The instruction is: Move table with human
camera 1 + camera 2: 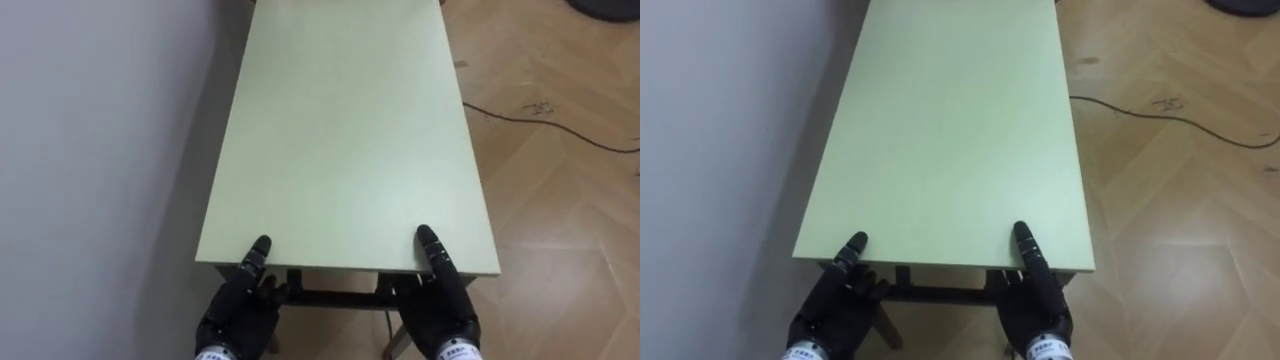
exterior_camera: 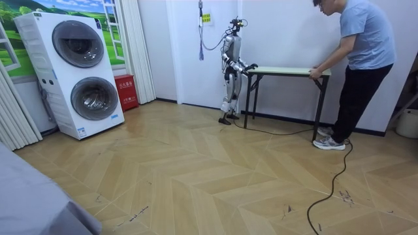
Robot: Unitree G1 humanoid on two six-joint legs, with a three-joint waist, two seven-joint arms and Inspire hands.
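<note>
A: So, where is the table (image 1: 345, 130), and how does it lie?

B: It stands close along the white wall (image 1: 90, 150), which is on the robot's left. Its long axis runs straight away from the robot. The near short edge is at the robot's hands, and the far short end is at the person (image 2: 362, 46).

A: What do the hands do?

B: The left hand (image 1: 240, 305) is at the left corner of the near edge. Its thumb (image 1: 258, 250) lies on top of the board, and its other fingers (image 1: 268, 292) are curled below the edge. The right hand (image 1: 440, 305) is near the right corner. Its thumb (image 1: 430, 245) lies straight on top, and the rest of the hand reaches under the board. So each hand pinches the edge between the thumb and the fingers.

A: And the person?

B: In the room view the person bends forward at the right end, with one hand (image 2: 315, 74) on that end of the top. The robot stands upright at the left end.

A: What is the table like?

B: The top is a flat rectangle, pale green, smooth and matt, with a thin edge. Under it I see a dark bar (image 1: 335, 296) of the frame and slim dark legs (image 2: 318, 108). The floor (image 1: 560, 200) is wood, laid in a herringbone pattern.
</note>
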